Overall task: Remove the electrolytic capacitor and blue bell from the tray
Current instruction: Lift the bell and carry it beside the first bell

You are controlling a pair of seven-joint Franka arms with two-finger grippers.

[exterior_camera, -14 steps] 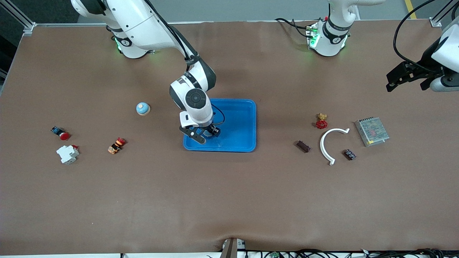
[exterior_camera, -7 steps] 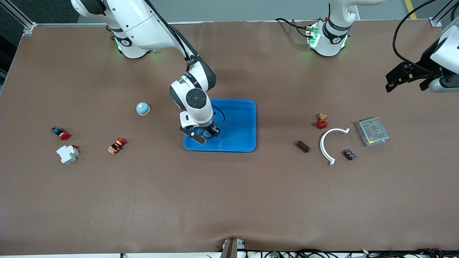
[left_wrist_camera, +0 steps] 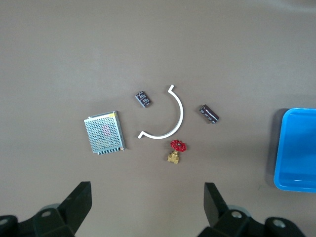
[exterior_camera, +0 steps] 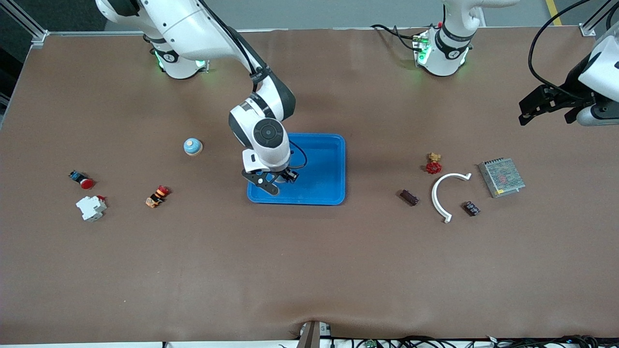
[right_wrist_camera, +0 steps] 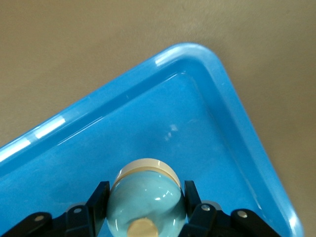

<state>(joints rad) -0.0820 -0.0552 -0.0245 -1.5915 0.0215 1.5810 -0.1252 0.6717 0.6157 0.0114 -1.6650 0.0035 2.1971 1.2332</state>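
We see a cluster on the table (exterior_camera: 309,270) below the left gripper (exterior_camera: 545,116), toward that arm's end: a perforated power supply (exterior_camera: 501,177), a white arc (exterior_camera: 442,195) beside it, and a red-handled valve (exterior_camera: 434,164) just off the arc's outer curve. A brown block (exterior_camera: 409,197) lies apart from the arc, on the side toward the right gripper (exterior_camera: 275,181). Well apart from that gripper, toward the right arm's end, we find an orange button (exterior_camera: 157,195), a white breaker (exterior_camera: 91,208) and, near it, a red button (exterior_camera: 82,180).
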